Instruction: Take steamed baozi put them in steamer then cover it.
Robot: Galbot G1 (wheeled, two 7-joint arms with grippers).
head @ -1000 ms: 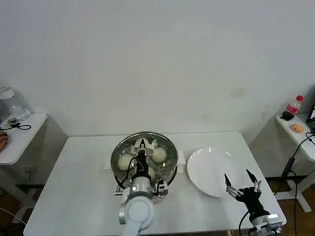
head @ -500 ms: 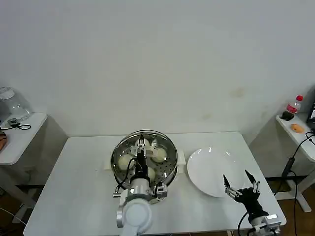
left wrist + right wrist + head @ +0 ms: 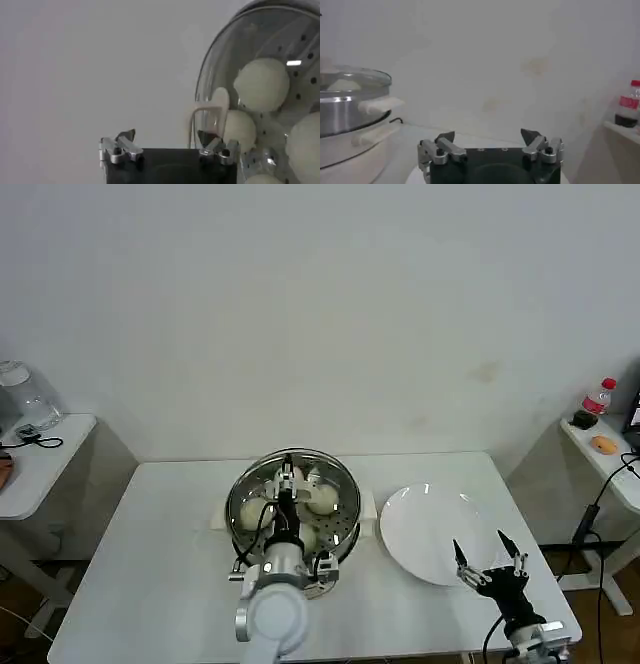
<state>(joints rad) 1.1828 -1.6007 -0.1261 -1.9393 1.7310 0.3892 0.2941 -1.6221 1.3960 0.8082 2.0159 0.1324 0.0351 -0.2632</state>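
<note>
While the left gripper point(image 3: 287, 484) stands open above the cover point(image 3: 293, 499), the right gripper point(image 3: 490, 561) hangs open over the plate point(image 3: 425, 529).

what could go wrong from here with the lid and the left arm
1. The left tool is open right beside the cover's handle; pulling away carelessly could snag it and drag the cover off the steamer.
2. If the cover sits unevenly on the rim, a nudge might tip it onto the baozi.

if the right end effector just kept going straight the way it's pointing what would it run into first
Probably the wall behind the table: the open right end effector points away from the robot over the plate's near rim. It would pass above the plate.
</note>
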